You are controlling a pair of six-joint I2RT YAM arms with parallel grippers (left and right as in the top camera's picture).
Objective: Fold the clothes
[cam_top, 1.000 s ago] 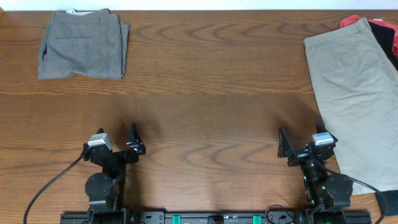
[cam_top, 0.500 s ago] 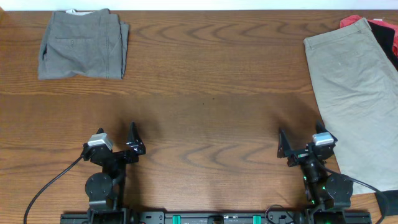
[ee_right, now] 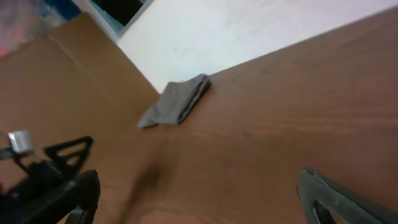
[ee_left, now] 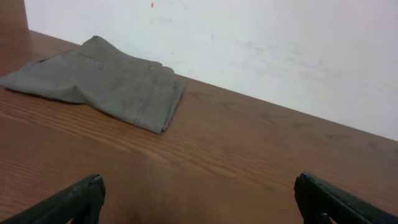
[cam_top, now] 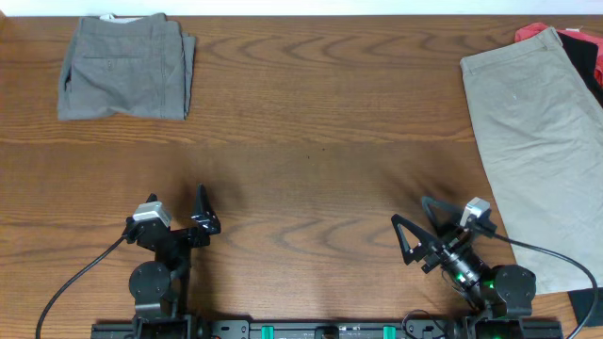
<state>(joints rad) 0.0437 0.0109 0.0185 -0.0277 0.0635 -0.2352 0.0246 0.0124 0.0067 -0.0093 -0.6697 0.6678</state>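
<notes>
The pale khaki-beige shorts (cam_top: 542, 141) lie spread flat at the table's right edge and show only in the overhead view. My right gripper (cam_top: 413, 224) is open and empty, raised near the front edge. It is turned toward the table's middle, left of the khaki shorts and apart from them; in the right wrist view its jaws (ee_right: 199, 183) frame bare wood. My left gripper (cam_top: 203, 215) is open and empty near the front left. It also shows in the left wrist view (ee_left: 199, 186) over bare wood.
Darker grey folded shorts (cam_top: 125, 68) lie at the back left and show in the left wrist view (ee_left: 99, 81) and the right wrist view (ee_right: 177, 102). Red cloth (cam_top: 539, 34) and black cloth (cam_top: 584, 52) sit at the back right corner. A white wall (ee_left: 280, 50) stands behind the table.
My right arm has swung its gripper to the left, away from the khaki shorts. The left arm and the clothes have not moved.
</notes>
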